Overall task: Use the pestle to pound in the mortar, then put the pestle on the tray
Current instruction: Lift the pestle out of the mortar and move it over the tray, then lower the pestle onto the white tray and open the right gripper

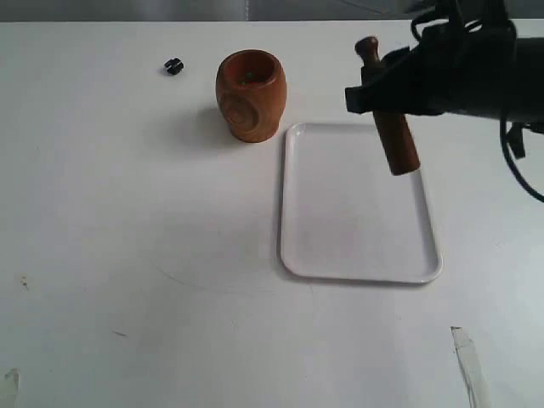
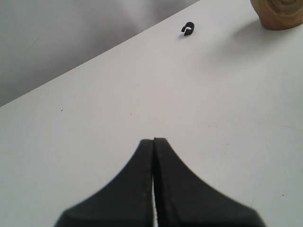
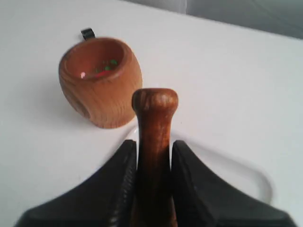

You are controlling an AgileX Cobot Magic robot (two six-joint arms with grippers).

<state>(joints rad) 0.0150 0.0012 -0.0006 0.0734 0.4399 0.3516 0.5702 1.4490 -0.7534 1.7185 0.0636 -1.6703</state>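
The reddish-brown wooden mortar (image 1: 250,94) stands upright on the table, left of the white tray (image 1: 340,255); small green and red bits lie inside the mortar (image 3: 100,80). My right gripper (image 1: 374,89) is shut on the pestle (image 1: 395,140), held in the air over the tray's far right part, knobbed end up, thick end down. In the right wrist view the pestle (image 3: 154,137) runs between the right gripper's (image 3: 154,151) two jaws. My left gripper (image 2: 154,142) is shut and empty over bare table, with the mortar's base (image 2: 279,14) beyond it.
A tiny black object (image 1: 173,65) lies on the table far left of the mortar, also seen as a small black clip (image 2: 188,29) in the left wrist view. A strip of tape (image 1: 469,361) lies near the front right.
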